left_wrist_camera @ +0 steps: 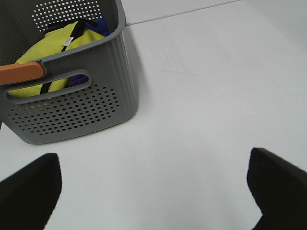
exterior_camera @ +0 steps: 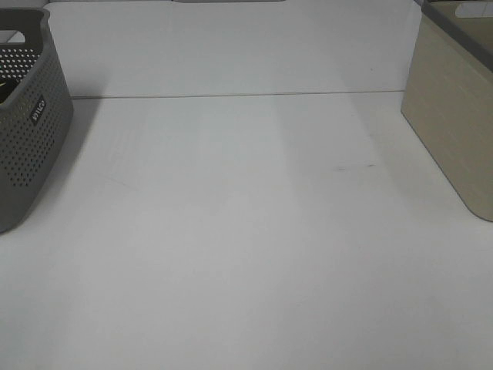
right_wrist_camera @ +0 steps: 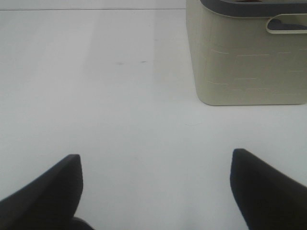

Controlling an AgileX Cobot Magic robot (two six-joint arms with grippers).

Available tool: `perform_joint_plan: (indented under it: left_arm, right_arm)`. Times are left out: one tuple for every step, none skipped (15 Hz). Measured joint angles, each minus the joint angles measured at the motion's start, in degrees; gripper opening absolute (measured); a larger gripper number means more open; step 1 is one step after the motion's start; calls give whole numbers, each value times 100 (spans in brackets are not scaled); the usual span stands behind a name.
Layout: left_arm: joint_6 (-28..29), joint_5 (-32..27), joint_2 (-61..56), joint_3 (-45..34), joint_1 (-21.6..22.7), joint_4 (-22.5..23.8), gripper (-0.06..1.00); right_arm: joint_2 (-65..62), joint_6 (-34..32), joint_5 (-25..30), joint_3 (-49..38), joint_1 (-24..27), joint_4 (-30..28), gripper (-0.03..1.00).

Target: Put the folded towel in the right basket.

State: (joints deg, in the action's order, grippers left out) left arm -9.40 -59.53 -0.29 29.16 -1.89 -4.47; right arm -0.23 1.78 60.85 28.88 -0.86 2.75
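**Both grippers spread wide over a bare table; folded towel not identifiable**

The left gripper has its 2 dark fingers spread far apart at the edges of its wrist view, holding nothing and touching nothing, with only the white tabletop between them. The right gripper is the same: 2 dark fingers parted wide, released, empty, over white table.

The grey perforated plastic basket stands at the left edge of the high view, partly cut off by the frame. In the left wrist view it holds a bundle of yellow fabric with black trim, a scrap of blue cloth behind it, and an orange bar lies across the handle slot. Whether any of this is the folded towel cannot be told.

The beige smooth-walled basket with a dark grey rim stands at the right edge of the high view, also cut off. From the right wrist view only its outer wall and handle cut-out show; its inside is hidden.

Neither arm appears in the high view.
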Motion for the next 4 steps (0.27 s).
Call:
perform_joint_plan:
  left_arm:
    - [0, 0, 0, 0, 0, 0, 99]
    - [0, 0, 0, 0, 0, 0, 99]
    - [0, 0, 0, 0, 0, 0, 99]
    - [0, 0, 0, 0, 0, 0, 99]
  right_arm:
    - [0, 0, 0, 0, 0, 0, 78]
    - [0, 0, 0, 0, 0, 0, 78]
    - [0, 0, 0, 0, 0, 0, 78]
    - [0, 0, 0, 0, 0, 0, 78]
